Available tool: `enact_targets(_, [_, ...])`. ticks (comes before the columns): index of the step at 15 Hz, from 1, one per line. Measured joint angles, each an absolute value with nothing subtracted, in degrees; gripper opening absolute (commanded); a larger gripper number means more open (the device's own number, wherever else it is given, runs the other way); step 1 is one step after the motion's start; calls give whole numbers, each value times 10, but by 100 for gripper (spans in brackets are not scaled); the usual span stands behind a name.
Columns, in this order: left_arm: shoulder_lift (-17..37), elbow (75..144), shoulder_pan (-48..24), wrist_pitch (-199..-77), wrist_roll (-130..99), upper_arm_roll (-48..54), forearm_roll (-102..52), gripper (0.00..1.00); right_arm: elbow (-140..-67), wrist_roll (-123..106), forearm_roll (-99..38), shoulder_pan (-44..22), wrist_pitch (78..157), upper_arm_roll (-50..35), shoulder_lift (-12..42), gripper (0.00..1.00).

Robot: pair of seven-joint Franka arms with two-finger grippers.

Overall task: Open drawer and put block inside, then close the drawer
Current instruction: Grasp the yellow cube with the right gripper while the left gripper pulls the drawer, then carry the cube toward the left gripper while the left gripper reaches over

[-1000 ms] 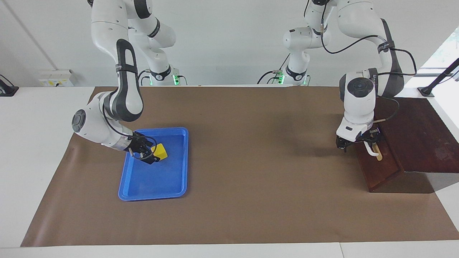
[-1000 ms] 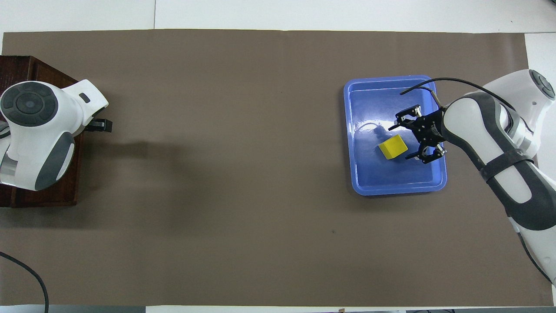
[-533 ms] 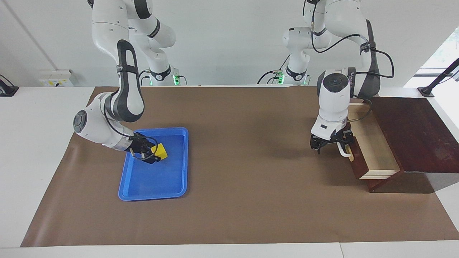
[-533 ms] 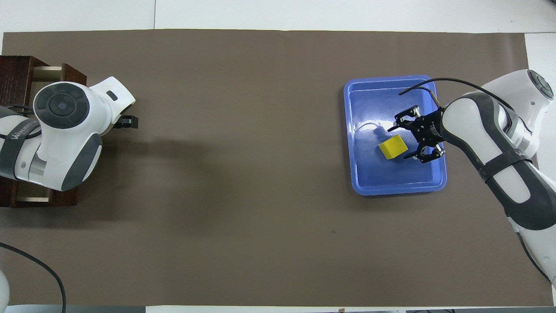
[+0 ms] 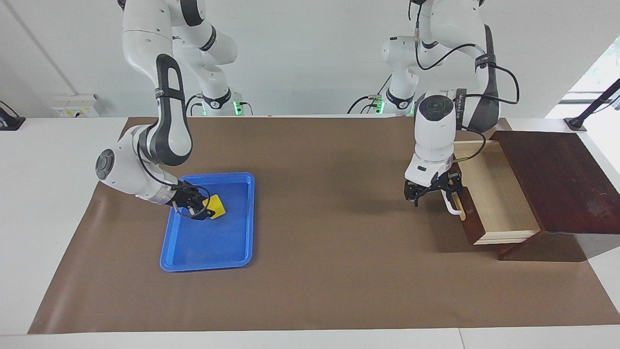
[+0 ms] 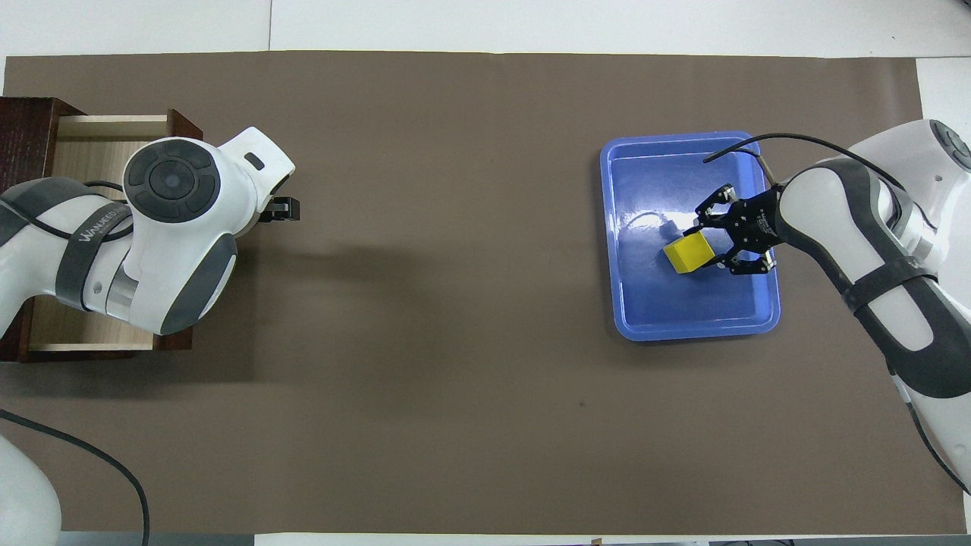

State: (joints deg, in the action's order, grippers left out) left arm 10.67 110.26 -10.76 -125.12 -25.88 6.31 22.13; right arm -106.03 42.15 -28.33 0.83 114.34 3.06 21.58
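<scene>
The drawer (image 5: pixel 494 194) of the dark brown box (image 5: pixel 557 179) stands pulled far out, its pale wood inside bare; it also shows in the overhead view (image 6: pixel 91 148). My left gripper (image 5: pixel 450 194) is at the drawer's white bar handle (image 5: pixel 454 207); in the overhead view the wrist hides it. The yellow block (image 5: pixel 216 207) rests in the blue tray (image 5: pixel 203 252) at the right arm's end of the table. My right gripper (image 6: pixel 702 249) is low in the tray (image 6: pixel 683 311), its fingers closed against the block (image 6: pixel 686 254).
Brown paper (image 5: pixel 329 271) covers the table between the tray and the drawer. The box stands at the left arm's end of the table, its front toward the table's middle. A black cable (image 6: pixel 76 455) lies by the left arm's base.
The left gripper moved toward the table's middle with the handle, and the drawer went from nearly shut to wide open. The right gripper's fingers closed in on the block, which shifted slightly.
</scene>
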Motion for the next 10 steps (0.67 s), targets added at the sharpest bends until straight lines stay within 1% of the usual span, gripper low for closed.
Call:
enact_targets(1, [107,1101,-108,-1249,-259,63,221,100,-1041,430,-287,11,1126,31,217,0])
enact_targets(3, [107,1085,-108,-1227,-260,63,215,100,-980,492,-291,14,1074,31,226,0])
enact_targets(5, [108,1042,-108,-1180,-262,63,185,100,-919,577,-308,9,1037,27,237,0])
enact_targets(7, [111,984,-109,-1118,-266,63,140,100,-886,655,-344,-6,1027,24,243,0])
enact_targets(10, [120,921,-110,-1056,-349,63,89,100,-862,772,-361,-61,1028,20,248,0])
